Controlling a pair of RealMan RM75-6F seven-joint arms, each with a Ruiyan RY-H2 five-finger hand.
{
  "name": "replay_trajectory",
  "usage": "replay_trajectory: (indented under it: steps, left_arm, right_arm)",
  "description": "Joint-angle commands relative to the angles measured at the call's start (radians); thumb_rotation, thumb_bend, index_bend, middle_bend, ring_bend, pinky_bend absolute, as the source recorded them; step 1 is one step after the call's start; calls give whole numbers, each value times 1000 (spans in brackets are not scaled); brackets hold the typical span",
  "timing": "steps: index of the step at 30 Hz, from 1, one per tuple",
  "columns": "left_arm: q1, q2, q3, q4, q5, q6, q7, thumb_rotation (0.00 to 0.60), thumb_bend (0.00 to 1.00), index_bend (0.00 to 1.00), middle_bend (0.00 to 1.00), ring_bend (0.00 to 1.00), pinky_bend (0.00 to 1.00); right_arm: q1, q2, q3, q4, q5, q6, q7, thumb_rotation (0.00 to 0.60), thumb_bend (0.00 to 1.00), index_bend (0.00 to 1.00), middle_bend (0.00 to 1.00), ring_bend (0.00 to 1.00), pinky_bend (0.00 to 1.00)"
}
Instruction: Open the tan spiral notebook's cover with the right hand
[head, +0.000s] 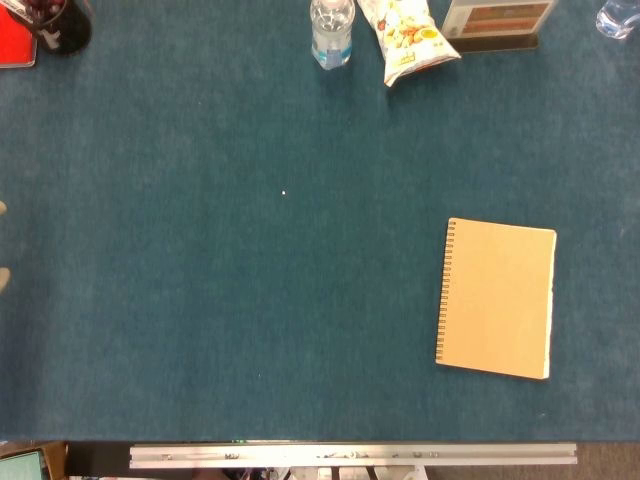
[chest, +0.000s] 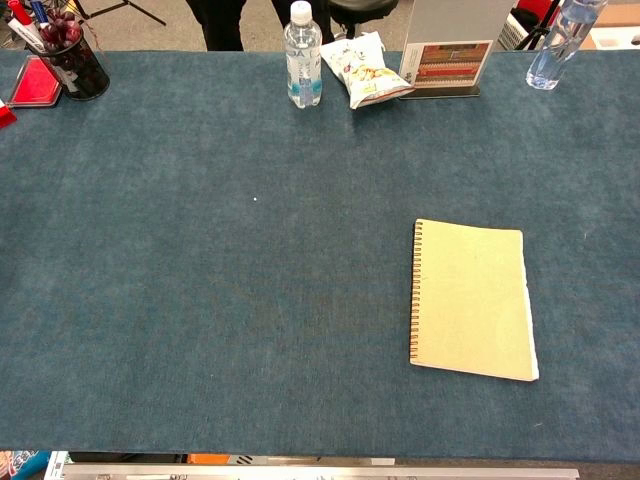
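Note:
The tan spiral notebook (head: 497, 298) lies closed and flat on the right part of the blue table, its black spiral binding along its left edge. The chest view shows the notebook (chest: 470, 298) the same way, cover up and white page edges on the right. Neither view shows my right hand. Two small pale tips (head: 3, 279) poke in at the left edge of the head view; they may belong to my left hand, and how it lies cannot be made out.
Along the far edge stand a water bottle (chest: 302, 55), a snack bag (chest: 362, 70), a sign holder (chest: 446, 55) and a second bottle (chest: 555, 45). A dark pen cup (chest: 72, 58) and a red item (chest: 35, 82) sit far left. The table's front rail (head: 350, 456) runs below.

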Motion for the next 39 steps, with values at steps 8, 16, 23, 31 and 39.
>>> replay_trajectory:
  steps: [8, 16, 23, 31, 39]
  left_arm:
    - [4, 4, -2, 1, -6, 4, -5, 600, 47, 342, 91, 129, 335]
    - [10, 5, -1, -7, -2, 15, 1, 600, 48, 342, 91, 129, 336]
    - [6, -2, 8, -5, -1, -3, 8, 600, 47, 342, 91, 129, 335]
    - [5, -8, 13, -9, 6, -5, 18, 600, 48, 342, 91, 129, 335]
    - [7, -4, 12, -13, 7, 0, 13, 600, 48, 342, 91, 129, 335]
  right_arm:
    - [7, -4, 1, 3, 3, -12, 2, 600, 0, 212, 101, 0, 252]
    - [12, -11, 1, 9, -4, -13, -3, 600, 0, 212, 101, 0, 252]
    - [23, -11, -30, 45, -120, 20, -5, 600, 40, 212, 104, 0, 252]
    - [72, 9, -61, 89, -269, 24, -30, 600, 223, 212, 104, 0, 252]
    - [109, -8, -83, 163, -348, 13, -56, 600, 302, 212, 104, 0, 227]
